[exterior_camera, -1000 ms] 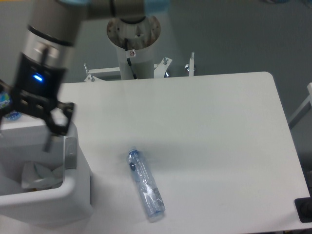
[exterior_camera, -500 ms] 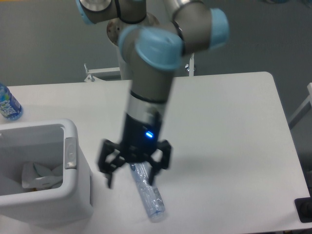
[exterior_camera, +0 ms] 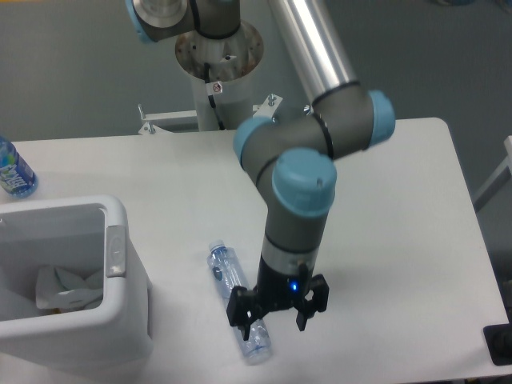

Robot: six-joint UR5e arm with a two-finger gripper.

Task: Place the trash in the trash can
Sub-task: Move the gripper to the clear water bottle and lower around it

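The crushed clear bottle lies flat on the white desk, running diagonally from a bluish cap end toward the trash can down to its lower end near the desk's front edge. The hand hangs directly over the bottle's lower half, its dark fingers spread apart with nothing between them; whether they touch the bottle cannot be told. The crumpled white wrapper sits inside the trash can at the left. A blue-labelled water bottle stands behind it.
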